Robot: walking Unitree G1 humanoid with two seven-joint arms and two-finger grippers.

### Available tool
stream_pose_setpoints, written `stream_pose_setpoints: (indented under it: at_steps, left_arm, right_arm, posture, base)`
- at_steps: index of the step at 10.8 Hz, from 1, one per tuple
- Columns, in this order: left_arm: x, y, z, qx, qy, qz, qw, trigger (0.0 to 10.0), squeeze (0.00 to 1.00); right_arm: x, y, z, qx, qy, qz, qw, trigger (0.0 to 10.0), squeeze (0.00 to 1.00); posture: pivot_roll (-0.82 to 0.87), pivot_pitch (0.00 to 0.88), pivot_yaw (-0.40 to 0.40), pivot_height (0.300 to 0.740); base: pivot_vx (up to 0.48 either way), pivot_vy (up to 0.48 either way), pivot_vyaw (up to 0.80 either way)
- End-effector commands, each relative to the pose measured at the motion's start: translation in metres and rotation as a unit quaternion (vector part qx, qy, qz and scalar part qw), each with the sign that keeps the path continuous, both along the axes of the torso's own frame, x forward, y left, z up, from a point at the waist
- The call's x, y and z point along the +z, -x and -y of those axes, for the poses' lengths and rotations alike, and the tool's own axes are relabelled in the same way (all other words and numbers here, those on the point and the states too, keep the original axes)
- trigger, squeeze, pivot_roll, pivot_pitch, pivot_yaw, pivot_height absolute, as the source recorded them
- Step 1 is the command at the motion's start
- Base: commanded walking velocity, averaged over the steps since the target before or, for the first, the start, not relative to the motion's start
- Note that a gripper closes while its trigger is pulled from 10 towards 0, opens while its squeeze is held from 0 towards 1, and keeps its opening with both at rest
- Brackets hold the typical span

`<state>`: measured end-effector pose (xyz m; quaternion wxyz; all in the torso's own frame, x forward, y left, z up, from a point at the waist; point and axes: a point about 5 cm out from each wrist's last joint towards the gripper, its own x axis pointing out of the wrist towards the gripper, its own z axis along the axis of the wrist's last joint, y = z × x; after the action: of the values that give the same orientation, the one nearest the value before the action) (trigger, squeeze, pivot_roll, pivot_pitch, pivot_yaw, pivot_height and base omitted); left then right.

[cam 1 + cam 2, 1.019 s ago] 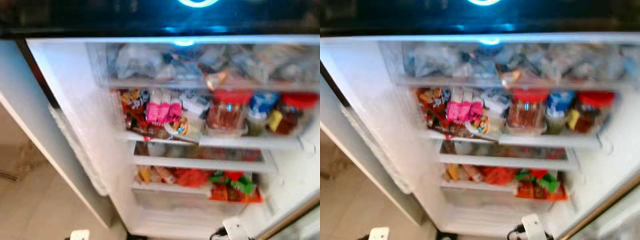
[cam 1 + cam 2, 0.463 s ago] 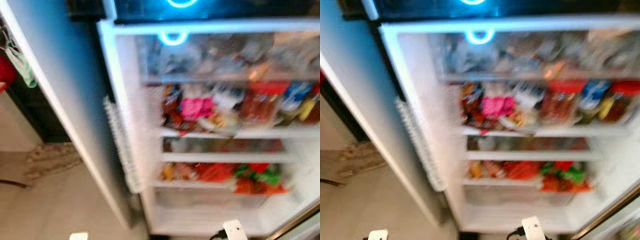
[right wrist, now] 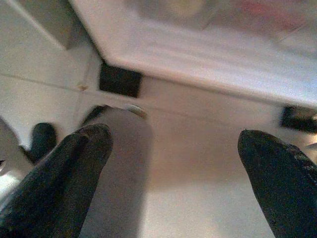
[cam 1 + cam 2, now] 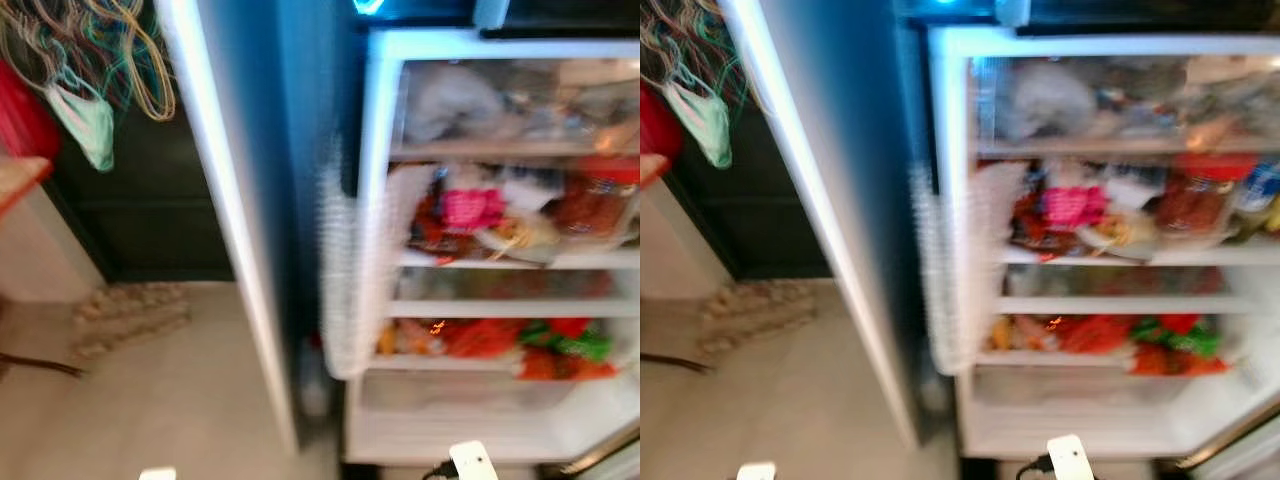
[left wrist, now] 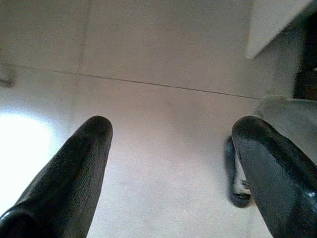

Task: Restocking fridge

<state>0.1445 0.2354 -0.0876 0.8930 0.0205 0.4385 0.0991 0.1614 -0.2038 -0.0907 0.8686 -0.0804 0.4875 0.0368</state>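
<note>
The fridge (image 4: 500, 432) stands open on the right of the blurred eye views, its door (image 4: 250, 200) swung out toward me at the lower right. Its shelves are packed: a pink packet (image 4: 470, 208) and a red-lidded jar (image 4: 592, 198) on the middle shelf, red and green packs (image 4: 555, 348) lower down, and pale bags (image 4: 450, 100) on top. My left gripper (image 5: 173, 126) hangs open over the pale floor tiles, holding nothing. My right gripper (image 3: 176, 134) also hangs open and holds nothing, low in front of the fridge's white base (image 3: 208, 47).
Wire hangers (image 4: 110, 50) and a mint-green cloth (image 4: 85, 125) hang at the upper left in front of a dark cabinet (image 4: 150, 200). A beige mat (image 4: 130, 312) lies on the tiled floor (image 4: 170, 400) below them. Something red (image 4: 20, 120) sits at the far left edge.
The whole picture has swung left, so the fridge now sits further right in the view. The hangers and the mat have come into view. Nothing on the shelves has moved.
</note>
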Motion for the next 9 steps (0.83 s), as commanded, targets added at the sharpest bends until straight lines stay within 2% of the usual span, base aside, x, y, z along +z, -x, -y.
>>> stream_pose_setpoints:
  at_steps: [1, 2, 3, 4, 6, 9]
  left_arm:
    - [-0.0016, 0.0027, 0.0017, -0.005, 0.002, -0.007, 1.000, 10.0, 0.00]
    - [-0.0016, 0.0027, 0.0017, -0.005, 0.002, -0.007, 1.000, 10.0, 0.00]
    - [-0.0023, 0.0034, 0.0034, -0.002, 0.008, -0.007, 1.000, 10.0, 0.00]
    - [-0.0034, 0.0043, 0.0068, 0.005, 0.021, -0.005, 1.000, 10.0, 0.00]
    - [-0.0037, 0.0049, 0.0065, 0.007, 0.020, -0.008, 1.000, 10.0, 0.00]
    - [-0.0033, 0.0034, 0.0064, 0.004, 0.021, -0.009, 1.000, 10.0, 0.00]
  right_arm:
    - [-0.0027, 0.0073, 0.0027, 0.001, 0.003, -0.014, 1.000, 10.0, 0.00]
    - [-0.0027, 0.0073, 0.0027, 0.000, 0.003, -0.014, 1.000, 10.0, 0.00]
    - [-0.0024, 0.0070, 0.0036, -0.003, 0.003, -0.013, 1.000, 10.0, 0.00]
    - [-0.0019, 0.0066, 0.0053, -0.008, 0.001, -0.012, 1.000, 10.0, 0.00]
    - [-0.0017, 0.0062, 0.0056, -0.007, 0.000, -0.011, 1.000, 10.0, 0.00]
    - [-0.0016, 0.0054, 0.0047, -0.009, 0.000, -0.010, 1.000, 10.0, 0.00]
  posture:
    - [-0.07, 0.000, 0.056, 0.663]
    - [-0.07, 0.000, 0.056, 0.663]
    - [-0.07, 0.000, 0.041, 0.668]
    - [-0.07, 0.000, 0.038, 0.688]
    - [-0.07, 0.000, 0.037, 0.733]
    - [-0.07, 0.000, 0.042, 0.740]
  base:
    - [0.000, 0.360, 0.00]
    - [0.000, 0.360, 0.00]
    - [0.000, 0.000, 0.00]
    - [0.000, 0.000, 0.00]
    - [0.000, 0.000, 0.00]
    - [0.000, 0.000, 0.00]
